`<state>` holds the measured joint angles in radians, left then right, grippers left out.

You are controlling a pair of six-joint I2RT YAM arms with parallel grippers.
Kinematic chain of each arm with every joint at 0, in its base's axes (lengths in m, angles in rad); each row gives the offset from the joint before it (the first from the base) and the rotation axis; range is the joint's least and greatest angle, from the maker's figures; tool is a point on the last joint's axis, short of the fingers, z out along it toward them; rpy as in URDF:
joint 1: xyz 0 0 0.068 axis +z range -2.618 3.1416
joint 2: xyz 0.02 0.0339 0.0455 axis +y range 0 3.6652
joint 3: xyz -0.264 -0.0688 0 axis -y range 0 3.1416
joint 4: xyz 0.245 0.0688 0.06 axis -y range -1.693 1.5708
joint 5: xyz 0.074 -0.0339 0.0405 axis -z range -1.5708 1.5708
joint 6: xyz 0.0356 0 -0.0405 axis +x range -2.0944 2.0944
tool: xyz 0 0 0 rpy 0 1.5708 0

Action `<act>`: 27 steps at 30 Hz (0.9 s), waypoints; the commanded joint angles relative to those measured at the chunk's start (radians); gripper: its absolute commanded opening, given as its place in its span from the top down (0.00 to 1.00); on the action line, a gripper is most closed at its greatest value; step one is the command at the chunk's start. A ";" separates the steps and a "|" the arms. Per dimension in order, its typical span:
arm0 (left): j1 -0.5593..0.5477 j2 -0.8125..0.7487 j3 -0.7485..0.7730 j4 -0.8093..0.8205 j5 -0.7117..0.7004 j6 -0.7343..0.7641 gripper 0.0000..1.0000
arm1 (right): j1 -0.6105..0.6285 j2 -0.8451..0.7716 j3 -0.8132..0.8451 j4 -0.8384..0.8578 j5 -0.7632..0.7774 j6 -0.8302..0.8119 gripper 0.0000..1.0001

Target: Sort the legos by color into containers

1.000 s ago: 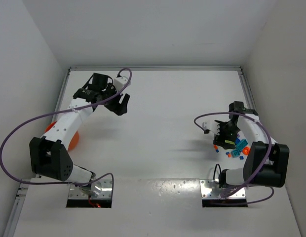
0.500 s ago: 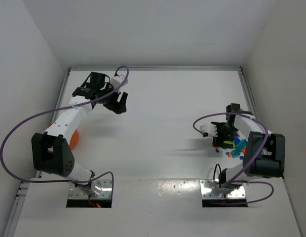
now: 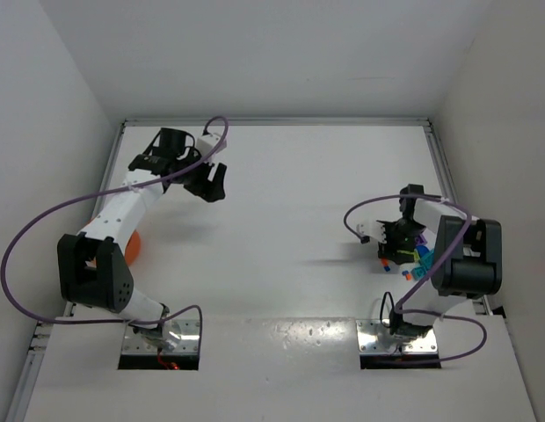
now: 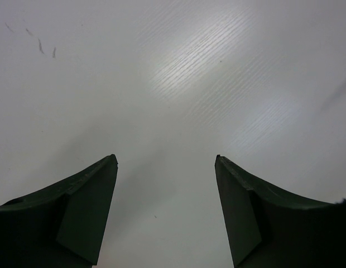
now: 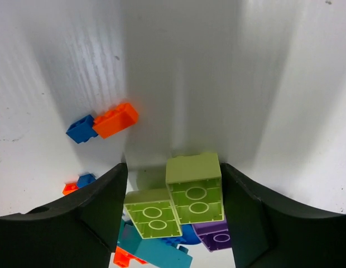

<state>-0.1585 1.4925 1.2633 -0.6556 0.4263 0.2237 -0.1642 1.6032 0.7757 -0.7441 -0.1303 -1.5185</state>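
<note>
The legos (image 3: 417,258) lie in a small heap on the right side of the table (image 3: 281,193). They are light, hard and smooth, so one can slip or pop out. It is best to pinch a brick by its flat sides. The right gripper (image 5: 173,167) has its jaws apart with two green bricks (image 5: 187,198) between them; I cannot tell if they squeeze. The left gripper (image 4: 166,159) has its jaws wide apart and holds nothing. I see no words on any brick.

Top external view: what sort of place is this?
Most likely a lab test cell: a white table boxed in by plain white walls, left arm and right arm bolted at its near edge, toy bricks and an orange bowl on it.
</note>
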 commanded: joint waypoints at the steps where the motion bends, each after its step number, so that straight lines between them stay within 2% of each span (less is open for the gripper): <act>1: 0.014 0.009 0.042 0.030 0.025 -0.004 0.24 | -0.006 0.031 0.034 0.035 -0.009 0.001 0.37; 5: 0.014 0.009 0.042 0.030 0.034 -0.014 0.24 | -0.006 0.031 0.043 0.057 -0.031 0.035 0.48; 6: 0.014 0.009 0.042 0.030 0.034 -0.014 0.24 | -0.006 0.031 0.054 0.057 -0.031 0.035 0.54; 11: 0.024 0.000 0.032 0.039 0.034 -0.024 0.24 | 0.028 0.017 0.100 0.048 -0.147 0.135 0.68; 17: 0.099 -0.066 -0.021 0.108 0.112 -0.093 0.24 | 0.089 -0.015 0.222 0.048 -0.328 0.427 0.78; 20: 0.155 -0.119 -0.071 0.155 0.208 -0.138 0.24 | 0.120 0.009 0.335 0.092 -0.454 0.726 0.82; 21: 0.186 -0.138 -0.115 0.177 0.245 -0.155 0.24 | 0.135 0.026 0.370 0.127 -0.524 0.932 0.84; 23: 0.214 -0.210 -0.172 0.258 0.350 -0.217 0.24 | 0.146 0.092 0.456 0.182 -0.592 1.160 0.86; 24: 0.214 -0.237 -0.235 0.293 0.364 -0.248 0.24 | 0.155 0.115 0.474 0.275 -0.635 1.390 0.87; 26: 0.214 -0.325 -0.286 0.376 0.364 -0.334 0.24 | 0.155 0.165 0.487 0.385 -0.690 1.600 0.89; 27: 0.214 -0.356 -0.327 0.398 0.364 -0.354 0.24 | 0.155 0.176 0.487 0.447 -0.701 1.785 0.89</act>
<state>0.0582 1.2400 0.9943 -0.4133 0.6880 -0.0135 -0.0105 1.7256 1.2419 -0.4953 -0.6628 -0.3145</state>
